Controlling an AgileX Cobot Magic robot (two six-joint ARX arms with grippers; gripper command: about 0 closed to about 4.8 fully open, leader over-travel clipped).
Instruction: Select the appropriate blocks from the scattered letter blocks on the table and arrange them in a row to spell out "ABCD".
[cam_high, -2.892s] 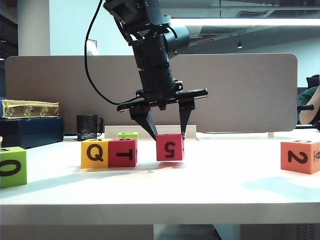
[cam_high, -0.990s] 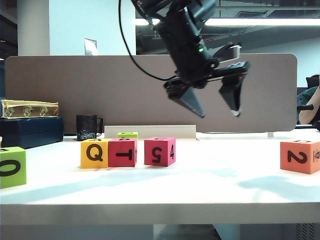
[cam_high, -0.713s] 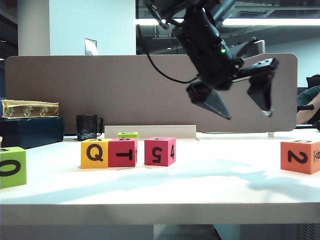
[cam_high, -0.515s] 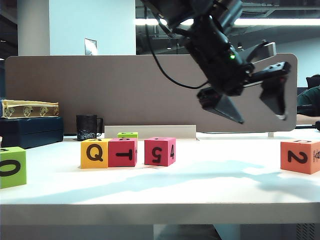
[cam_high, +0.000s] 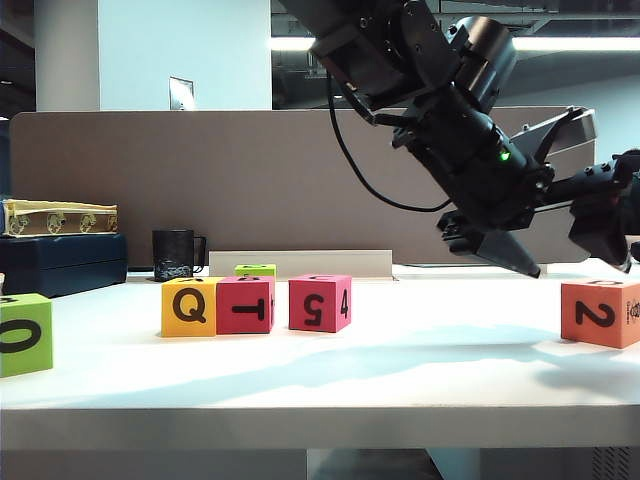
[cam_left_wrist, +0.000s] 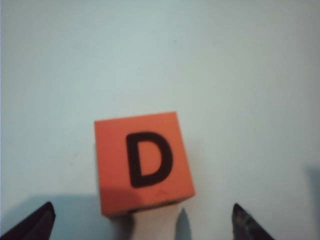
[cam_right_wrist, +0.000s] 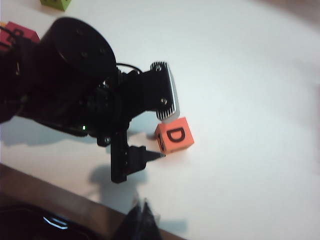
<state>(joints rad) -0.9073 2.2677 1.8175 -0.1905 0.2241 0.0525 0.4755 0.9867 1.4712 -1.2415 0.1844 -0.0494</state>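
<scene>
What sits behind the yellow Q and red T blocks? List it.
Behind the red T block a small lime-green cube pokes up; only its top edge shows, the rest hidden by the row. Further back stands a dark mug.

Orange block (cam_left_wrist: 142, 162), D up, on white table (cam_left_wrist: 240, 75); left hand (cam_left_wrist: 142, 220) open, above.

White table (cam_high: 400, 380): yellow, two red, orange, green cubes (cam_high: 246, 305); apparently mug (cam_high: 174, 254).

Orange block (cam_high: 601, 313) cut by exterior edge; right tool (cam_right_wrist: 141, 216) blurred.
</scene>
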